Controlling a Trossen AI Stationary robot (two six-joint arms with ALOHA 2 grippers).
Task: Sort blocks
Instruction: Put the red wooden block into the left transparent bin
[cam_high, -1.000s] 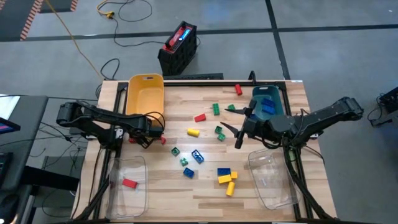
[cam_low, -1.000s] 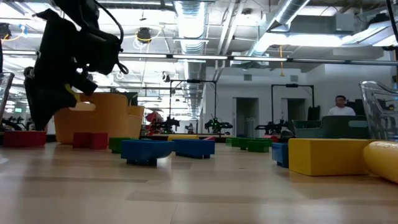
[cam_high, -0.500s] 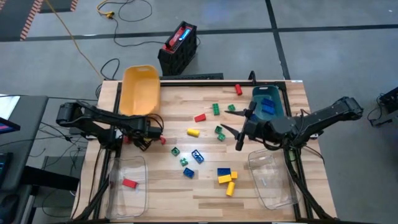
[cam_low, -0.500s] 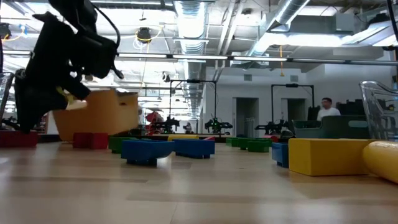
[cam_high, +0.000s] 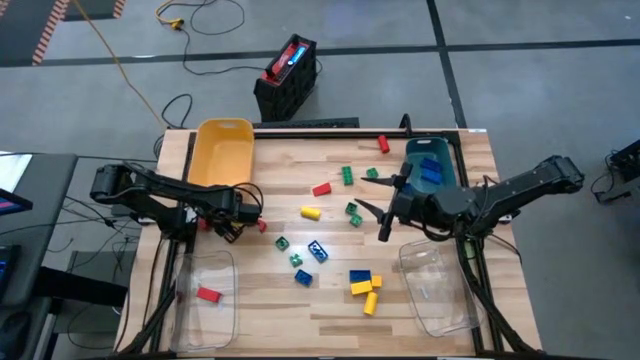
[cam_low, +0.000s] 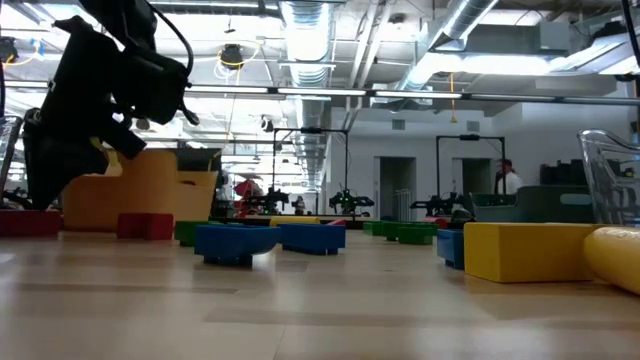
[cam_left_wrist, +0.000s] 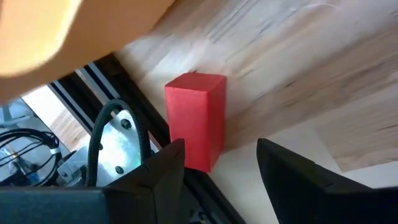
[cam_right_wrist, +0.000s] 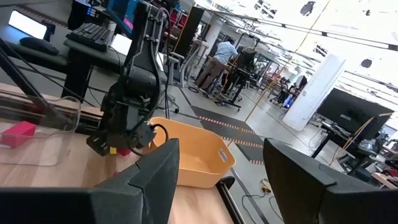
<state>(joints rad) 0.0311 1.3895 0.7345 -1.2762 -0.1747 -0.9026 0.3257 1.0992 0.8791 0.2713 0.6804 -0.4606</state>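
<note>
Both tools (cam_high: 232, 222) (cam_high: 375, 205) agape, only the left low

On the table: two clear bins (cam_high: 208, 300), one yellow bin (cam_high: 219, 152), one teal bin (cam_high: 431, 163)

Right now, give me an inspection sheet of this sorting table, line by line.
Surface: wooden table, bare at the near edge.
Job's things: blocks scattered mid-table in red, yellow, green and blue; one red block lies in the clear bin on the left; blue ones lie in the teal bin.
Clutter: yellow bin at the far left corner; second clear bin on the right.
Grippers: left claw open, low over a red brick at the table's edge; right claw open above the table, holding nothing.
Cables: yellow cord on the floor.
Surroundings: black crate behind the table; people far off in the room.
</note>
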